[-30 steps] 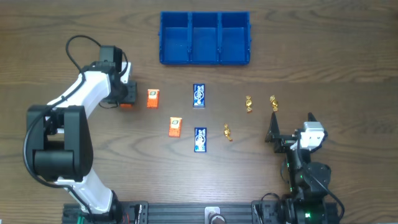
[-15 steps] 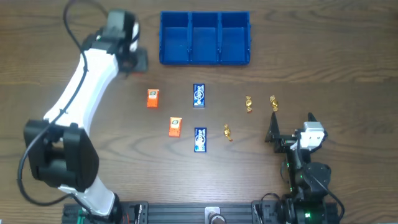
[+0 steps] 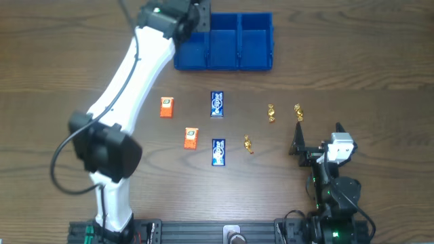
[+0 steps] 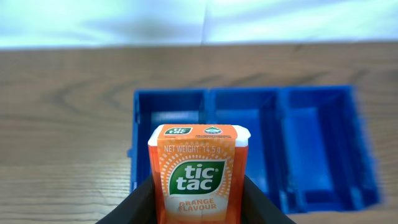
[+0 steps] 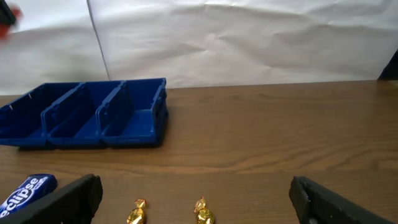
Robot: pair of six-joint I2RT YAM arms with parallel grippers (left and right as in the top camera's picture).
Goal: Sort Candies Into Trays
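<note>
Left arm stretches far out, its hand (image 3: pixel 197 16) clamped on an orange box (image 4: pixel 200 171); right hand (image 3: pixel 319 133) sits low, fingers spread.

A robot lab bench — wooden table (image 3: pixel 380 68), white backdrop sheet (image 5: pixel 249 37)

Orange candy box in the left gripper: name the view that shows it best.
Left wrist view: the orange box stands upright between the fingers, the blue tray behind it. In the top view the left gripper covers it; in the right wrist view a red blur at the edge may be it.
</note>
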